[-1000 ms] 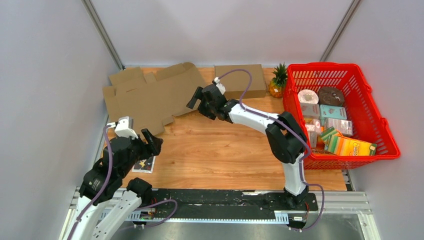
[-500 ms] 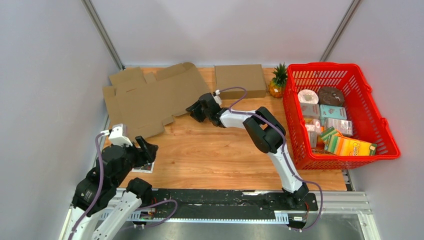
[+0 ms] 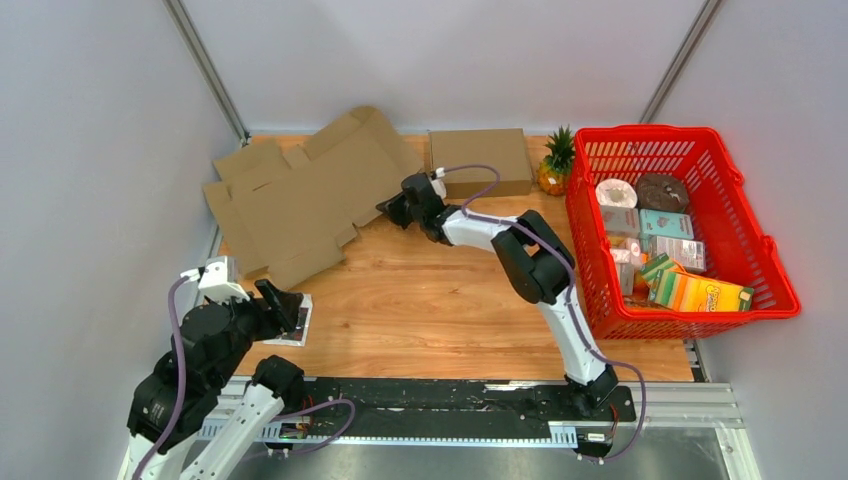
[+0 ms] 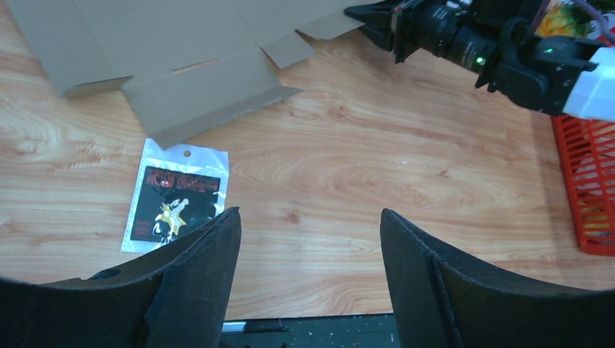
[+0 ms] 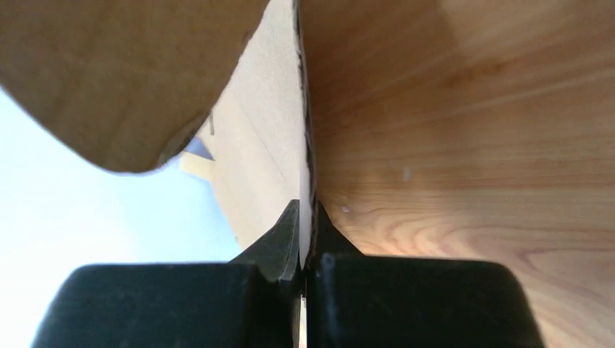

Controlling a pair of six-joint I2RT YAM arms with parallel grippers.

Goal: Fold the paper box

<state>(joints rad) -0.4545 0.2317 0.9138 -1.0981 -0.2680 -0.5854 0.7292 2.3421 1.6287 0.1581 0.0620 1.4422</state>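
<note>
Wooden table carries everything. We take the red basket as our reference. The flat cardboard box lies unfolded at the far corner of the table, well apart from the basket. A closed brown box sits between the two, with a pineapple just beside the basket's far corner. A small printed packet lies near the table's front edge, farthest from the basket. We see the right gripper pinched tight on the flat box's basket-side edge. The left gripper hangs over the packet, fingers spread wide, holding nothing.
</note>
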